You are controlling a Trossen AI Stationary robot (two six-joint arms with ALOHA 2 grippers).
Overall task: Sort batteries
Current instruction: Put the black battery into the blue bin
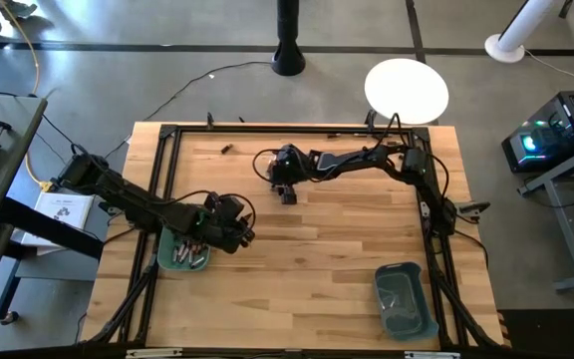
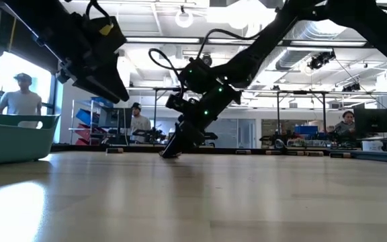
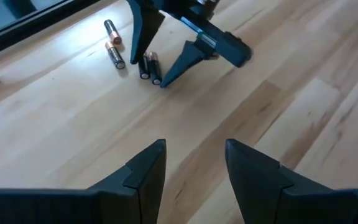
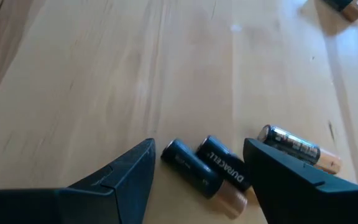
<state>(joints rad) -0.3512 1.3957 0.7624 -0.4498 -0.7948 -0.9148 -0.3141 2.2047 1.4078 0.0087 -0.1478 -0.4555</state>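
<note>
Table [image 1: 317,249]: wide bare wood mid-span.
Right gripper [image 4: 197,171]: spread wide over two batteries [image 4: 207,167].
Left gripper [image 3: 194,168]: parted, empty, by bin [image 1: 167,257].

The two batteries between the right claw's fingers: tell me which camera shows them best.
The right wrist view. The two batteries lie side by side on the table, large between the open right claw, label readable. The left wrist view shows them small. In the high and low views the claw hides them.
</note>
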